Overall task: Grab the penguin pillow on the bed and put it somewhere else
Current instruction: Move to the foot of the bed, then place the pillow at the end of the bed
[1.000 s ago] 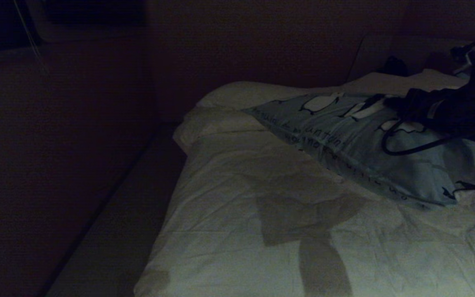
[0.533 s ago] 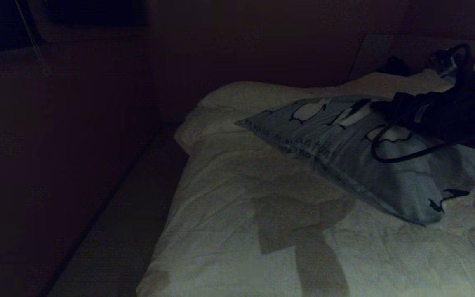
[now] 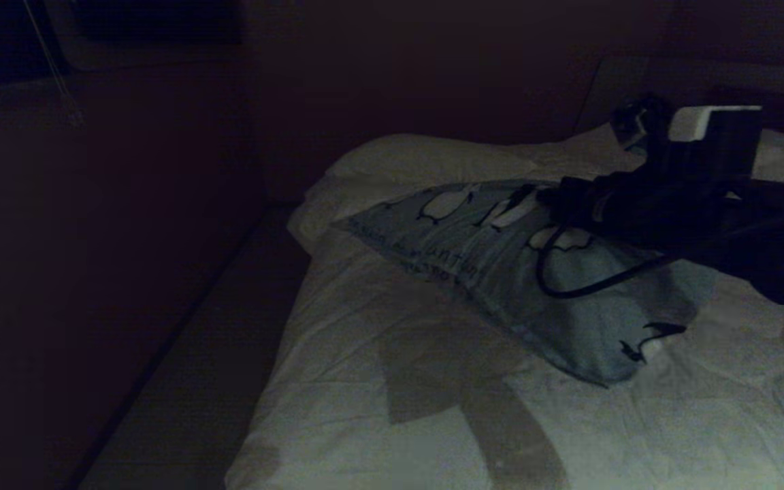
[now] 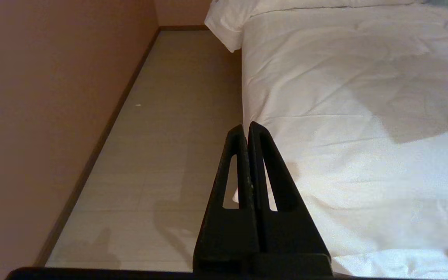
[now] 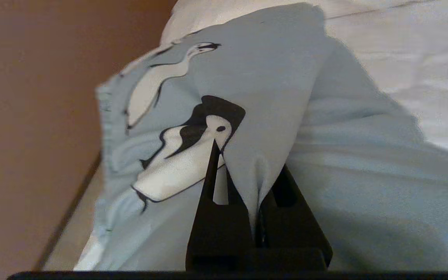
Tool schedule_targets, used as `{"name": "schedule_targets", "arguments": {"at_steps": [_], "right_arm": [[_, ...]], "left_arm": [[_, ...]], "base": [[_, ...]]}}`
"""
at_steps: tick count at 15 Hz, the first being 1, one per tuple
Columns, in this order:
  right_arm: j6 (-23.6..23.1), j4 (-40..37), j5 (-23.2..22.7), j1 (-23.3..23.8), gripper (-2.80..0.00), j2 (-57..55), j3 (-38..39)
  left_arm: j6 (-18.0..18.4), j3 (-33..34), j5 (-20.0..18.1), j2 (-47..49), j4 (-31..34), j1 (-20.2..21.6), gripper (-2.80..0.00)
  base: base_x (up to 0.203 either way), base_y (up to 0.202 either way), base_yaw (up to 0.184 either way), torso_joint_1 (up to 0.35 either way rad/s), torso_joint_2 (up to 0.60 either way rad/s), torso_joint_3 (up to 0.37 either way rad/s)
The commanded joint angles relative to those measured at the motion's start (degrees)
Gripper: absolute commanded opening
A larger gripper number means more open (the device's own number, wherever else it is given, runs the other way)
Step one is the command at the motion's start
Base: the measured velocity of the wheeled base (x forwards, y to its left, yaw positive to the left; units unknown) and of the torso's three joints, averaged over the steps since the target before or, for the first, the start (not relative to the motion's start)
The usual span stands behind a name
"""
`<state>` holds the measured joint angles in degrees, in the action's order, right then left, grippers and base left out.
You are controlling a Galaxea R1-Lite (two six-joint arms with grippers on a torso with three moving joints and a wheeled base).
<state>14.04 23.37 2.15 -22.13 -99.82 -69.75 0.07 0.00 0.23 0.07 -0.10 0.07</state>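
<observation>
The penguin pillow (image 3: 501, 272), pale blue-grey with black-and-white penguins and dark lettering, lies askew on the bed (image 3: 419, 415) near its left side. My right gripper (image 3: 550, 197) reaches in from the right and is shut on a pinched fold of the pillow's fabric. In the right wrist view the fold of the pillow (image 5: 348, 155) runs down between the closed fingers of the right gripper (image 5: 247, 159), beside a penguin print. My left gripper (image 4: 247, 126) is shut and holds nothing, hanging by the side edge of the bed (image 4: 344, 97).
A plain white pillow (image 3: 426, 158) lies behind the penguin pillow at the head of the bed. A strip of pale floor (image 4: 169, 136) runs between the bed and a brown wall (image 4: 53, 97). A black cable (image 3: 569, 289) loops under my right wrist.
My right arm has swung to the left with the penguin pillow pinched in it. The pillow has slid left across the duvet, towards the bed's edge.
</observation>
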Motion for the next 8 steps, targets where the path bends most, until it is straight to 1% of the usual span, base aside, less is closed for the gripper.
{"name": "schedule_targets", "arguments": {"at_steps": [1,2,5,8], "right_arm": [[-2.2,0.1,5.4,-3.4,-2.80,-5.5,-2.3],[-3.2,0.1,6.9,-4.5,-2.80,-7.6,-3.9],[-3.9,0.1,10.4,-7.4,-2.80,-14.4,-9.8],[-4.1,0.0,13.1,-11.7,-2.80,-18.6,-11.6]], "left_arm": [[0.0,0.0,0.0,0.0,0.0,0.0,-2.80],[0.0,0.0,0.0,0.0,0.0,0.0,-2.80],[0.0,0.0,0.0,0.0,0.0,0.0,-2.80],[0.0,0.0,0.1,0.0,0.0,0.0,-2.80]], "base": [[0.000,0.000,0.000,0.000,0.00,0.000],[0.000,0.000,0.000,0.000,0.00,0.000],[0.000,0.000,0.000,0.000,0.00,0.000],[0.000,0.000,0.000,0.000,0.00,0.000]]}}
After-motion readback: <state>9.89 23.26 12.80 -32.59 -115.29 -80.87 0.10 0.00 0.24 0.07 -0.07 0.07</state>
